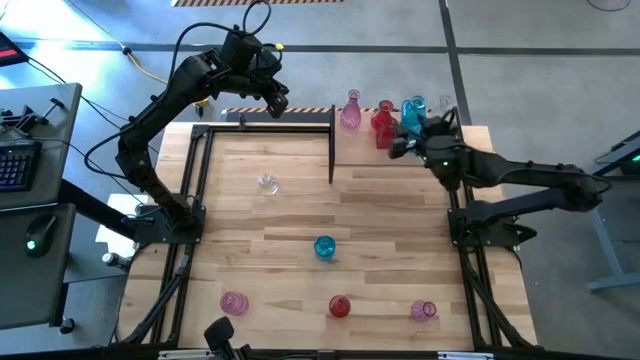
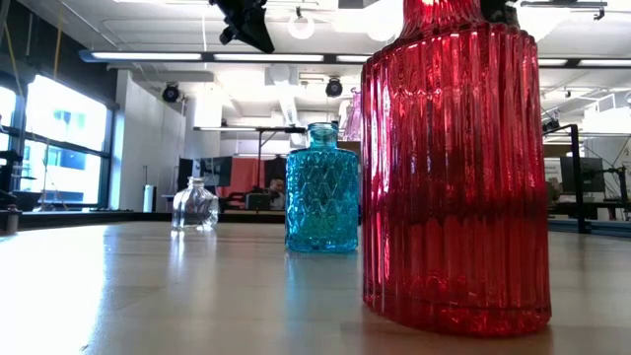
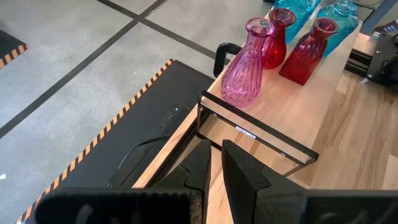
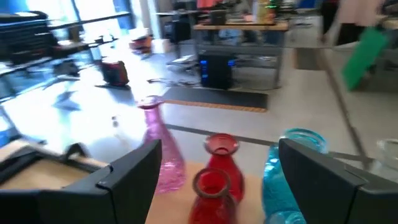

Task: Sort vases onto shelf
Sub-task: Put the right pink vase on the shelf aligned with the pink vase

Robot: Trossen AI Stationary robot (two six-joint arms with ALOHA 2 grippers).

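Note:
Several vases stand on their bases in a row on the pale shelf (image 1: 400,165) at the table's far right: a pink one (image 1: 350,112), two red ones (image 1: 383,122), blue ones (image 1: 412,114) and a clear one (image 1: 446,104). More stand on the tabletop: clear (image 1: 267,184), blue (image 1: 324,247), pink (image 1: 233,302), red (image 1: 340,306) and pink (image 1: 424,311). My right gripper (image 1: 398,148) hangs open just near of the row, and its fingers frame the red vases (image 4: 214,180) without touching them. My left gripper (image 1: 277,100) is shut and empty, raised over the far edge.
A black metal frame (image 1: 332,150) with thin bars runs along the table's far edge and down beside the shelf. Black rails (image 1: 190,200) border the tabletop on both sides. In the low view the red vase (image 2: 454,168) stands close, with the blue vase (image 2: 321,187) and the clear vase (image 2: 194,205) behind it.

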